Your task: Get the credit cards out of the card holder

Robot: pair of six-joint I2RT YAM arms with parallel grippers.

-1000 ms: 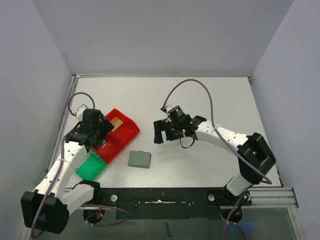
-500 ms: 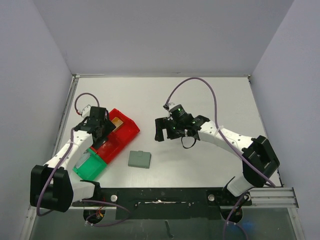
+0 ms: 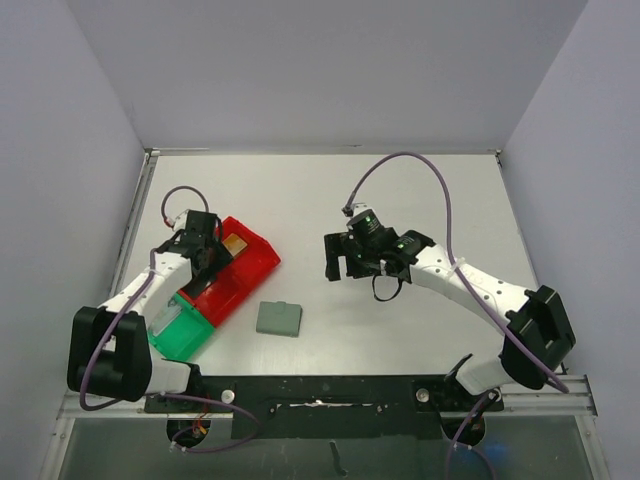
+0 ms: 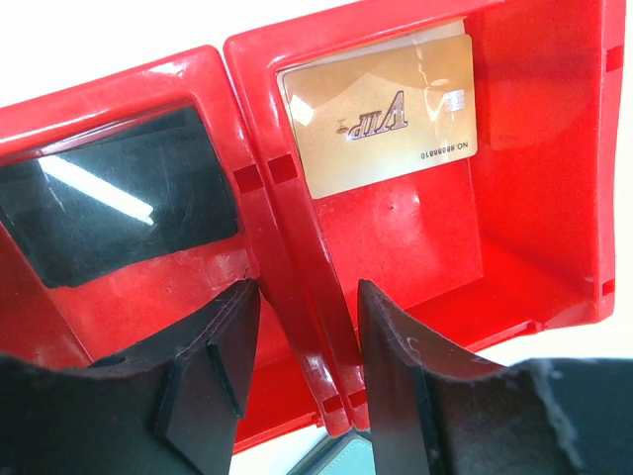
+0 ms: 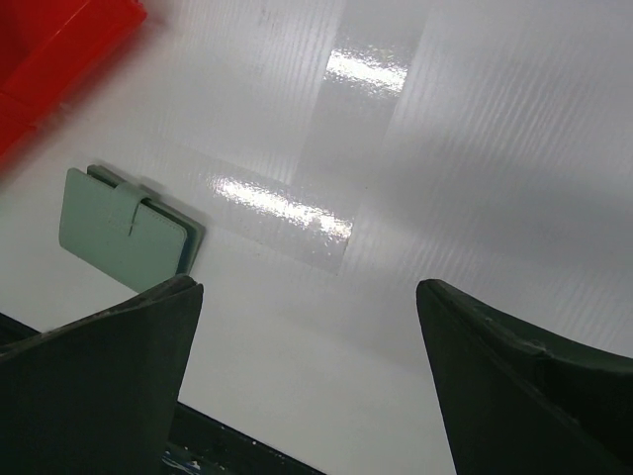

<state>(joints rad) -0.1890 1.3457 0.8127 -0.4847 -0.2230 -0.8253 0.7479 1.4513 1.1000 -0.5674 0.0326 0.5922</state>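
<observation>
In left-wrist view: seemingly VIP card

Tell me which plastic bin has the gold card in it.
The red bin farthest from the arm bases: a gold VIP card lies in it. The neighbouring red bin holds something dark; the green bin shows no gold.

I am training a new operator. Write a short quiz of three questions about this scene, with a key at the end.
1. True or false: the flat grey-green bifold card holder lies closed on the white table.
2. Which container holds the gold plastic card? A) the red plastic bin B) the green plastic bin C) the card holder
3. Fill in: the right pincer hangs over the table with its jaws ____.
Key: 1 true; 2 A; 3 open.
</observation>
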